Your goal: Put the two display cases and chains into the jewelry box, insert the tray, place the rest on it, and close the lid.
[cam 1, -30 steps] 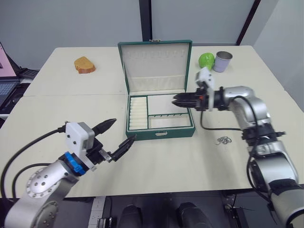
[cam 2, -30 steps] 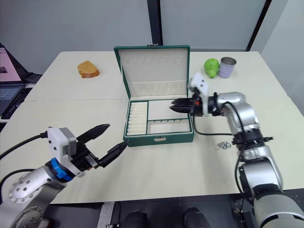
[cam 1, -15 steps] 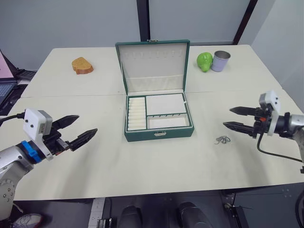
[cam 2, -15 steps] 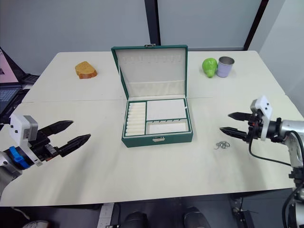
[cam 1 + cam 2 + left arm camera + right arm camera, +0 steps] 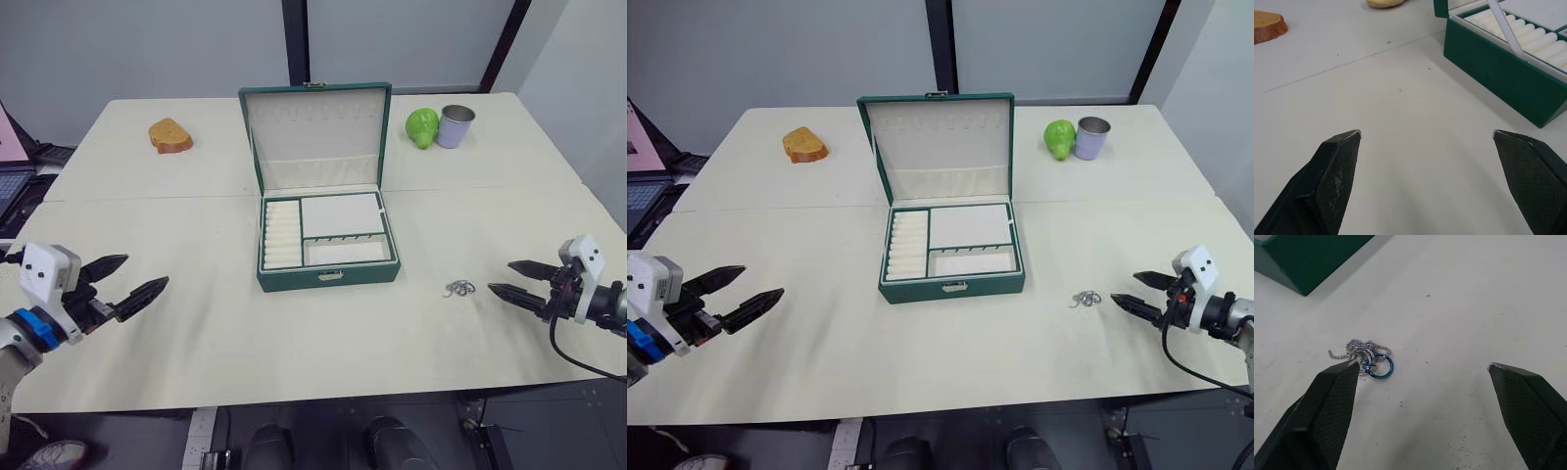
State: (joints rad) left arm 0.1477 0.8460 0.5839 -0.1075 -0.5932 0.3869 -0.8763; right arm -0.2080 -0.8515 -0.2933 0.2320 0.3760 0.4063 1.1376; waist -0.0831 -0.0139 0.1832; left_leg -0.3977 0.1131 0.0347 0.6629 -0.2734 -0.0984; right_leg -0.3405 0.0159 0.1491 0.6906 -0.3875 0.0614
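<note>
Jewelry box [image 5: 328, 257] sits at table [image 5: 196, 323] centre, lid [image 5: 315, 132] raised upright at its rear edge. Tray [image 5: 323, 233] is seated in the box: ring-roll section at left, flat sections at right. Chain clump [image 5: 458, 289] lies on table to the right of the box, apart from it, near the front. Rear right: round fruit [image 5: 422, 126] w/ can [image 5: 457, 125] just beside it on its right. Rear left: bread slice [image 5: 170, 135]. Left tool [image 5: 120, 282] is over the table's front-left corner; right tool [image 5: 511, 278] is to the right of the chain clump, near it, not touching. Laptop [image 5: 12, 186] at far left, off the table.
</note>
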